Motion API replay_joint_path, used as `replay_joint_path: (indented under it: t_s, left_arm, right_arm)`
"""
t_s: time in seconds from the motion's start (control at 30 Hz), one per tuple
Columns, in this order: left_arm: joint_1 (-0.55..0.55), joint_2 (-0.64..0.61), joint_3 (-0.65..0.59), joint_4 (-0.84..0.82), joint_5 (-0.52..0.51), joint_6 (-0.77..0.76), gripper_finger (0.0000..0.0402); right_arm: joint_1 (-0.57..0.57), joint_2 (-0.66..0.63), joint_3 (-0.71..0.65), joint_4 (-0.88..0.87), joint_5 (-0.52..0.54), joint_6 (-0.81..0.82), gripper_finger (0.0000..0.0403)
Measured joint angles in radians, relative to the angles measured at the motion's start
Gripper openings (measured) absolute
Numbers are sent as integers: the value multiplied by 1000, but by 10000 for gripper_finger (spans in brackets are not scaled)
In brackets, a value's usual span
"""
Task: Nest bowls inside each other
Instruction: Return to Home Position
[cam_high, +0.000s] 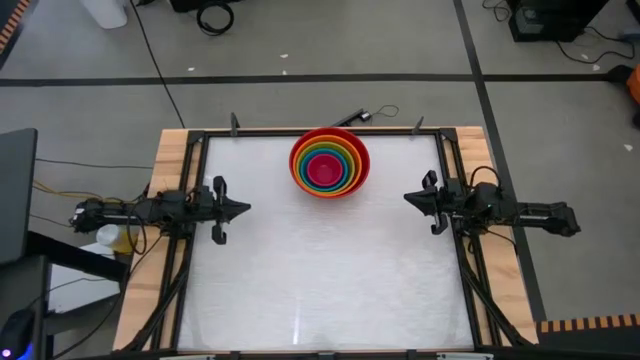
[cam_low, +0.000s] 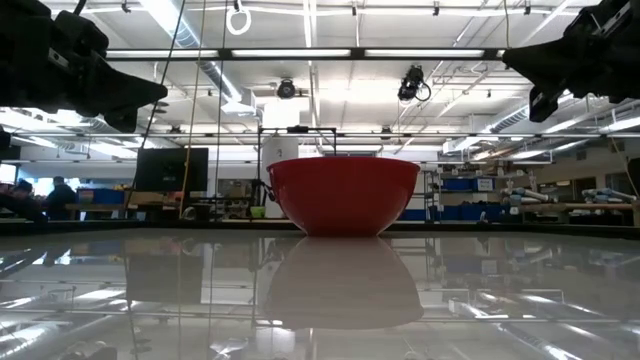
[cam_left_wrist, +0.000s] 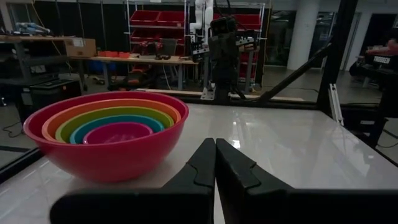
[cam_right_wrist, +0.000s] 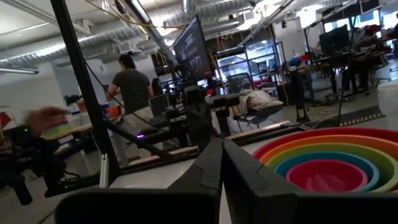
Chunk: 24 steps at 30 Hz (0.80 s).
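Observation:
Several bowls stand nested one inside another as one stack (cam_high: 330, 162) on the white table, near the middle of its far edge. The outermost is red (cam_low: 342, 195); inside it come orange, yellow-green, blue and a pink one (cam_left_wrist: 117, 132) innermost. The stack rests on the red bowl's base. My left gripper (cam_high: 246, 209) hangs shut above the table's left side, pointing level toward the right. My right gripper (cam_high: 407, 198) hangs shut above the right side, pointing toward the left. Both are well clear of the bowls.
A black frame (cam_high: 320, 133) runs round the table, with wooden boards (cam_high: 170, 160) at both sides. A small dark object with a cord (cam_high: 352, 117) lies just behind the far edge. The table surface (cam_high: 320, 280) nearer than the bowls is bare. A person (cam_right_wrist: 134, 90) stands in the room beyond.

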Motion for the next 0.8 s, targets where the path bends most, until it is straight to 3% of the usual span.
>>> replay_joint_path:
  t_s: [0.8]
  left_arm:
    - [0, -5, 0, 57, -2, -1, 12]
  right_arm:
    - [135, -6, 0, 3, -3, 0, 20]
